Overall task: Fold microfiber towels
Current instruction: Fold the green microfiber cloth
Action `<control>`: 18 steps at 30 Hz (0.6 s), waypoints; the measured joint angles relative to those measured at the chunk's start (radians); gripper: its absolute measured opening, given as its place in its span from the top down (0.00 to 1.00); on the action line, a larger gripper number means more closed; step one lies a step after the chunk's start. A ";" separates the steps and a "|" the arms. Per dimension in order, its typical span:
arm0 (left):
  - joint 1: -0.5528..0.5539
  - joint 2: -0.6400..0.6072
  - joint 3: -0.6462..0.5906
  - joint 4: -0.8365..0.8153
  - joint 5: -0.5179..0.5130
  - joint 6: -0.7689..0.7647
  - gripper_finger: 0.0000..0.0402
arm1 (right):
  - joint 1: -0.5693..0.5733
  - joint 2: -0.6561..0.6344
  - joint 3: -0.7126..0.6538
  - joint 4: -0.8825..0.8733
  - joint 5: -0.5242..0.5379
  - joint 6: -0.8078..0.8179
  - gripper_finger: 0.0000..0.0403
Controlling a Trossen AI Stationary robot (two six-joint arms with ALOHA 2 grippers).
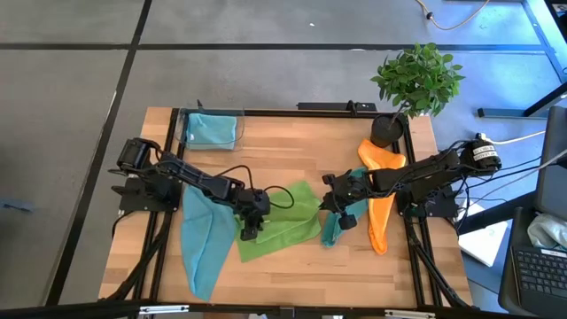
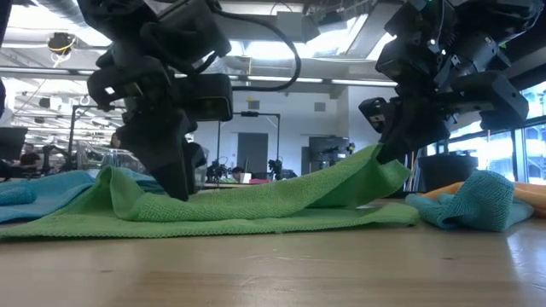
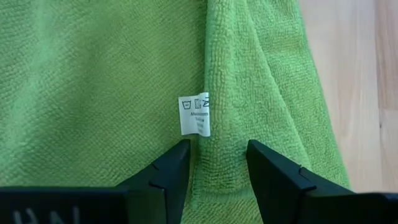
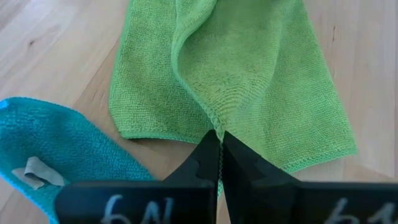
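A lime green towel [image 1: 279, 221] lies spread at the table's middle. Its right side is raised [image 2: 375, 166] and the rest is flat on the wood. My right gripper [image 4: 219, 142] is shut on that raised side. My left gripper [image 3: 217, 152] stands open over the towel's left part, its fingers on either side of a raised ridge [image 3: 224, 93] next to a white care label [image 3: 194, 115]. A light blue towel [image 1: 205, 239] lies to the left, a teal one [image 1: 341, 223] and an orange one [image 1: 381, 199] to the right. My left gripper comes down slanting from the table's left. Its open fingertips [image 3: 177, 155] reach the green towel on both sides of the ridge; the low view shows them down at the cloth [image 2: 175, 183]. Nothing is pinched. My right gripper pinches the green towel's hemmed right edge [image 4: 217, 124] between its shut fingertips, slanting down from the table's right. The cloth puckers into folds at the pinch. That edge is held up off the table and the towel slopes down slack to its flat part.
A clear bin [image 1: 211, 128] holding another light blue towel sits at the far left corner. A potted plant [image 1: 415, 80] stands at the far right. A black frame [image 1: 292, 112] rims the table. Bare wood shows along the near edge [image 1: 292, 279].
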 joint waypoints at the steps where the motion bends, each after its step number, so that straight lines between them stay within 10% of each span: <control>1: 0.000 0.000 0.003 -0.001 0.001 0.000 0.62 | 0.000 0.000 0.000 -0.001 0.000 0.000 0.97; 18: -0.028 0.000 0.027 -0.001 -0.013 -0.026 0.78 | 0.000 0.000 0.000 -0.019 0.000 -0.001 0.97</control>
